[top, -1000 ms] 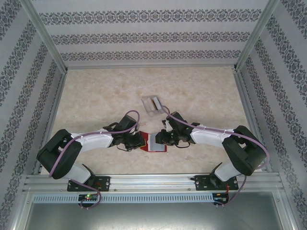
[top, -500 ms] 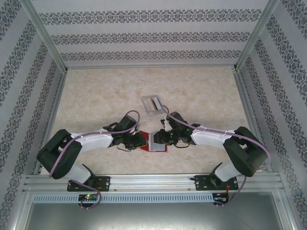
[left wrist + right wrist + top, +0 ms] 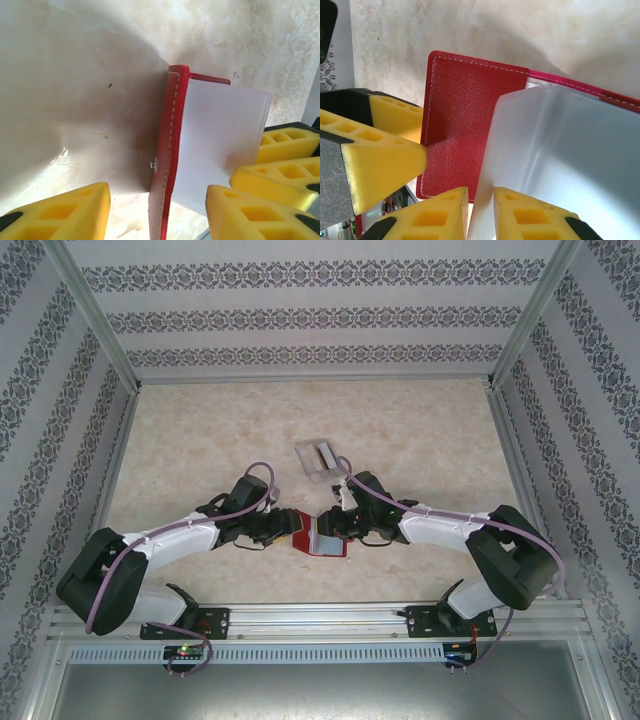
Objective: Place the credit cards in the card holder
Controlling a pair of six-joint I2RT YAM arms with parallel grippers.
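The red card holder (image 3: pixel 330 545) lies open near the front of the table, between both arms. In the left wrist view its red cover (image 3: pixel 167 160) stands on edge between the wide-apart yellow fingers of my left gripper (image 3: pixel 157 202), which is open around it. My right gripper (image 3: pixel 480 197) is partly open around the holder's clear pocket leaf (image 3: pixel 555 150), lifting it off the red cover (image 3: pixel 457 120). From above, the left gripper (image 3: pixel 290 528) and right gripper (image 3: pixel 328 526) nearly meet over the holder. Credit cards (image 3: pixel 324 453) lie in a tray behind it.
The translucent grey tray (image 3: pixel 305 462) sits just beyond the grippers, mid-table. In the right wrist view the left gripper's fingers (image 3: pixel 380 150) crowd in from the left and one tip touches the red cover. Patterned walls and metal rails enclose the marble-look table (image 3: pixel 200 440).
The left arm has stretched out lower and its gripper has risen slightly at the card holder's left cover. The right gripper has moved slightly up and left with the pocket leaf.
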